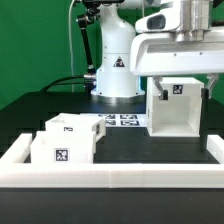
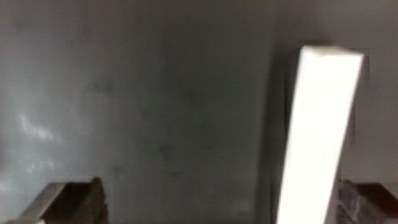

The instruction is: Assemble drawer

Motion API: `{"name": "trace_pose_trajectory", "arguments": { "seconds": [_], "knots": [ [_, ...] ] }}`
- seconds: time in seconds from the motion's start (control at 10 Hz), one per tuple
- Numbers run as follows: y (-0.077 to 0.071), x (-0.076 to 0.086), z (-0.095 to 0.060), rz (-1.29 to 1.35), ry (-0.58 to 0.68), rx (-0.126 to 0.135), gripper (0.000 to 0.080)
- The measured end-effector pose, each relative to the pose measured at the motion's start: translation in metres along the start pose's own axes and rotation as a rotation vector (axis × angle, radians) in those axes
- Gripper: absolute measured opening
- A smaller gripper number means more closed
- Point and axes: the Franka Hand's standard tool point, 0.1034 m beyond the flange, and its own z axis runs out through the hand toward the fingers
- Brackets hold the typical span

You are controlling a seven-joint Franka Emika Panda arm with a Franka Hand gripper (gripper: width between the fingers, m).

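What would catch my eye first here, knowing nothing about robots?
Probably the big white robot arm, whose open end effector hangs in front of the tall white box-shaped housing on the exterior view's right. Next come the two small tagged trays, close together at that view's front left, just inside the low white rail.

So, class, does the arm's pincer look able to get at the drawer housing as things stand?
Probably yes: the pincer hangs open in front of the housing, and nothing stands between them.
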Motion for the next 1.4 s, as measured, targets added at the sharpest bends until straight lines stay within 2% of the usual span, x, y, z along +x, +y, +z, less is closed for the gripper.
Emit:
{"name": "trace_pose_trajectory", "arguments": {
  "seconds": [0.4, 0.5, 1.0, 1.2, 1.4],
  "knots": [
    [-0.037, -0.041, -0.024, 0.043, 0.011, -0.003, 0.0649],
    [-0.041, -0.044, -0.025, 0.035, 0.011, -0.003, 0.0649],
    [-0.040, -0.045, -0.023, 0.035, 0.008, -0.004, 0.0649],
    [-0.046, -0.065, -0.030, 0.060, -0.003, -0.012, 0.0649],
    [-0.053, -0.083, -0.032, 0.060, -0.015, -0.006, 0.0649]
  ]
}}
